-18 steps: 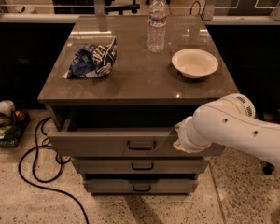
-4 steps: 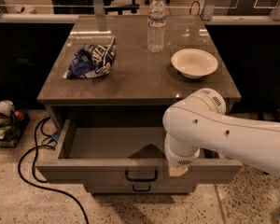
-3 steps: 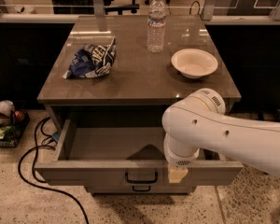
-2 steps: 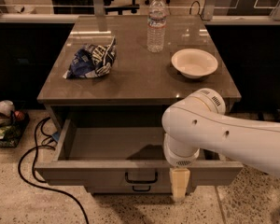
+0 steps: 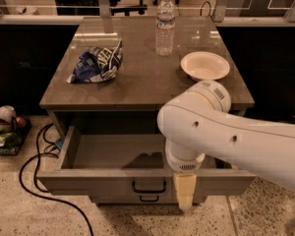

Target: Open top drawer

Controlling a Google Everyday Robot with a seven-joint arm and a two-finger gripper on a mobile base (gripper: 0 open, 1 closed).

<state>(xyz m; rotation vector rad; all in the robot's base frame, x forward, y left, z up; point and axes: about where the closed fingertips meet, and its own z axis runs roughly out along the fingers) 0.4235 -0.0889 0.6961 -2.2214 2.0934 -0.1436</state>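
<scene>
The top drawer (image 5: 88, 183) stands pulled far out from under the table top. Its plain grey inside (image 5: 113, 151) shows nothing in it, and its black loop handle (image 5: 149, 186) is in the middle of the front panel. My gripper (image 5: 185, 193) hangs down from the big white arm (image 5: 226, 136) in front of the drawer's front panel, just right of the handle and apart from it. A second drawer's handle (image 5: 148, 198) peeks out below; the rest of the lower drawers is hidden.
On the table top (image 5: 147, 82) lie a crumpled blue chip bag (image 5: 96, 63), a clear water bottle (image 5: 164, 26) and a white bowl (image 5: 205, 65). A black cable (image 5: 39, 181) loops on the floor at left, near some clutter (image 5: 2, 127).
The drawer went from barely open to wide open. Over the last second the gripper has risen slightly, still in front of the front panel right of the handle.
</scene>
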